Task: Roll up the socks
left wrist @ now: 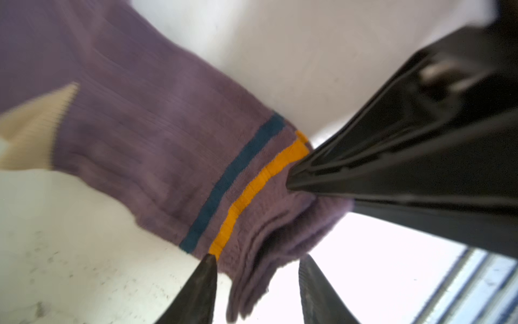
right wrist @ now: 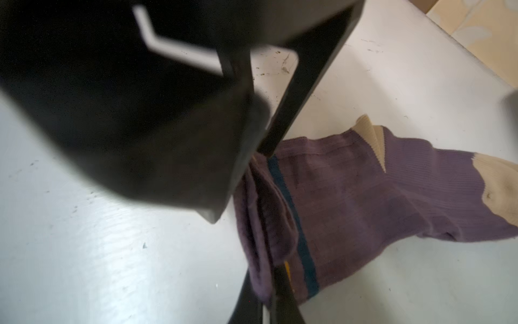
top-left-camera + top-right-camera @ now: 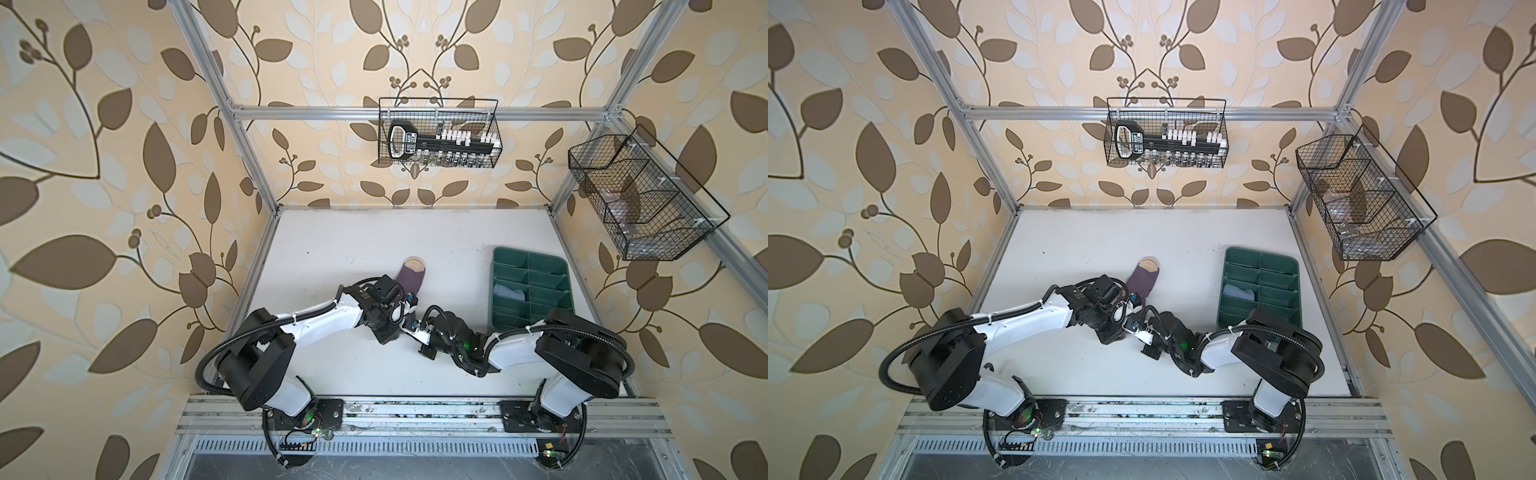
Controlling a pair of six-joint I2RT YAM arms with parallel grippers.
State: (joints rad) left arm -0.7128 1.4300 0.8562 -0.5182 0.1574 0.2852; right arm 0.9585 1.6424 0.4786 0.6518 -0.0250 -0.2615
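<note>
A purple sock (image 3: pixel 409 277) with a beige toe (image 3: pixel 412 263) lies on the white table (image 3: pixel 332 249), toe toward the back wall. Its cuff end, with a blue and an orange stripe (image 1: pixel 252 185), is bunched and lifted under both grippers. My right gripper (image 2: pixel 266 283) is shut on the folded purple cuff (image 2: pixel 260 224). My left gripper (image 1: pixel 256 261) is open, its fingertips (image 1: pixel 208 263) standing on either side of the hanging cuff fabric (image 1: pixel 252 280). In both top views the two grippers meet mid-table and hide the cuff. A light blue sock (image 3: pixel 512 292) lies in the green tray (image 3: pixel 528 259).
The green divided tray (image 3: pixel 1258 257) stands right of the sock, near the right arm's elbow (image 3: pixel 582 349). Two wire baskets hang on the frame: one at the back (image 3: pixel 438 133) with tools, one on the right (image 3: pixel 640 199).
</note>
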